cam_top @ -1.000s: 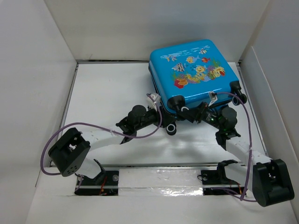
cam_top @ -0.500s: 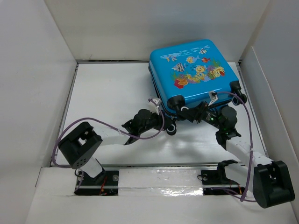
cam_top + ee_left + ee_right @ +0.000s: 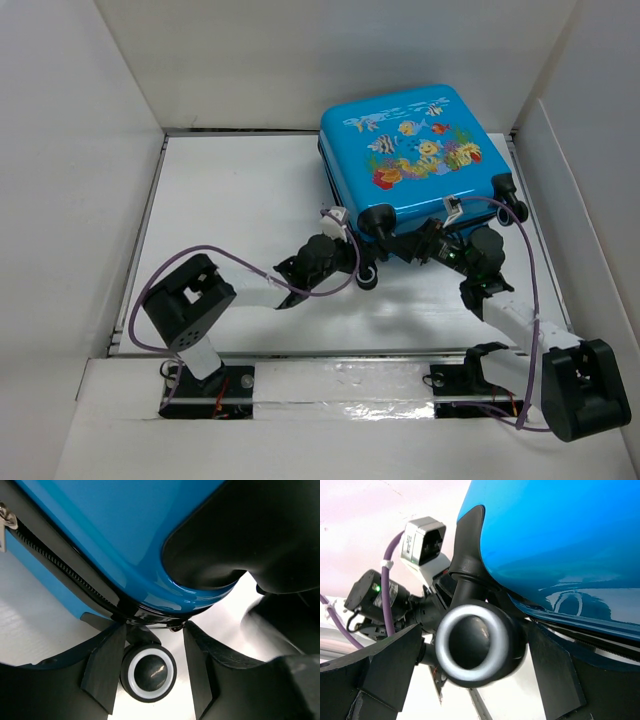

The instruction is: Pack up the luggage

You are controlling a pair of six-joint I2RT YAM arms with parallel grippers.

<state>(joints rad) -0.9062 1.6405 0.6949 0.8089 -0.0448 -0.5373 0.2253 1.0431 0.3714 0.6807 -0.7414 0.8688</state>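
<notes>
Because it lies shut and flat on the counter [image 3: 230, 200], the luggage [image 3: 415, 150] shows its fish print upward and its wheels toward me. At its near-left corner my left fingers [image 3: 149, 647] stand spread on either side of a black wheel [image 3: 148, 672], gripping nothing. Beside them along that near edge, my right fingers [image 3: 472, 655] are parted wide around another wheel [image 3: 472, 642].

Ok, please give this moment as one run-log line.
luggage: bright-blue hard-shell fish-print suitcase, closed, flat | left gripper: open astride black corner wheel | right gripper: astride black wheel, grip unclear
</notes>
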